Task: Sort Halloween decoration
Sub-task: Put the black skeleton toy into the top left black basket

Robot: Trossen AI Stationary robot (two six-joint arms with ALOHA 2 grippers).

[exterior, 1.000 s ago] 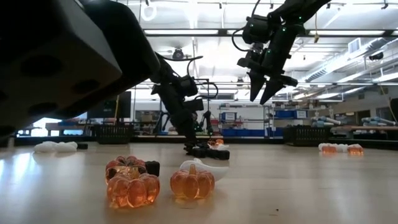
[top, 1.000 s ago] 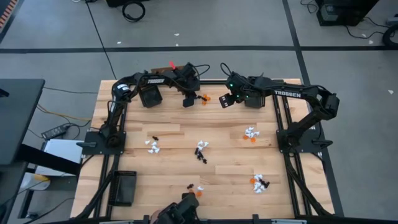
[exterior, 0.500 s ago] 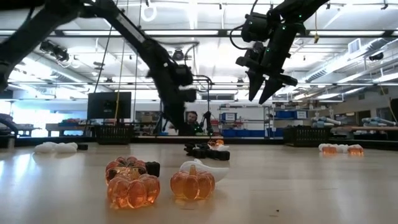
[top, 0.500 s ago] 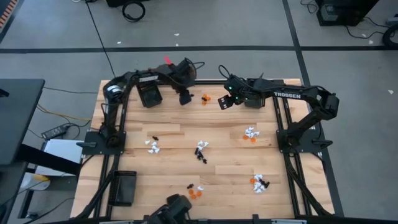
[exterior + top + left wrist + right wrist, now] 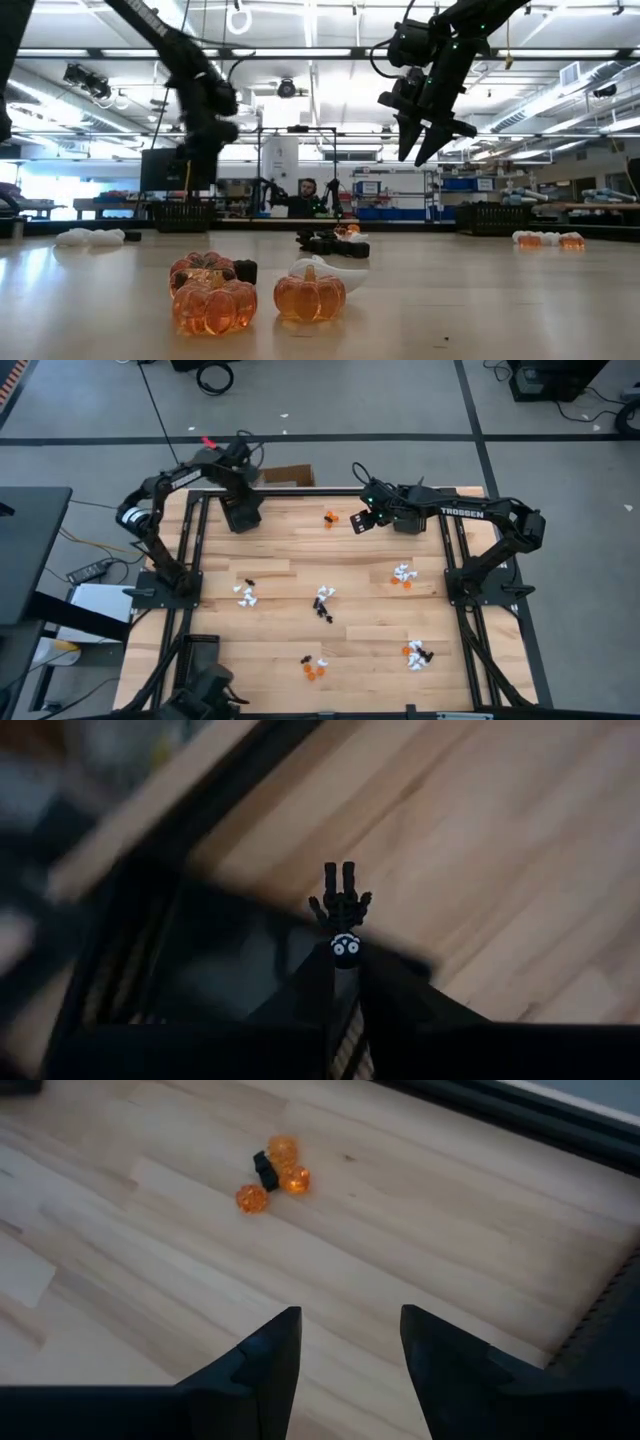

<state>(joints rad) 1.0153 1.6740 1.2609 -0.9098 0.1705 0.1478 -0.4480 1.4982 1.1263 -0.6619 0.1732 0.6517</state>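
Wood table (image 5: 280,650): scattered trinkets (image 5: 322,600), three black trays (image 5: 241,513).

Wooden table (image 5: 350,570), two black trays (image 5: 243,513) at far edge, third black tray (image 5: 200,660) near front-left corner, cardboard box (image 5: 289,477) behind

- The left arm reaches up over the far left corner of the table. Its elbow sticks out past the left edge.
- The left gripper (image 5: 345,970) is up off the table, above a small black tray. Its two fingers are pinched on a tiny black trinket (image 5: 342,915).
- The right arm stretches from its base by the right edge toward the middle of the far edge.
- The right gripper (image 5: 345,1342) hangs high in the air, pointing down, with a gap between its fingers and nothing in it.
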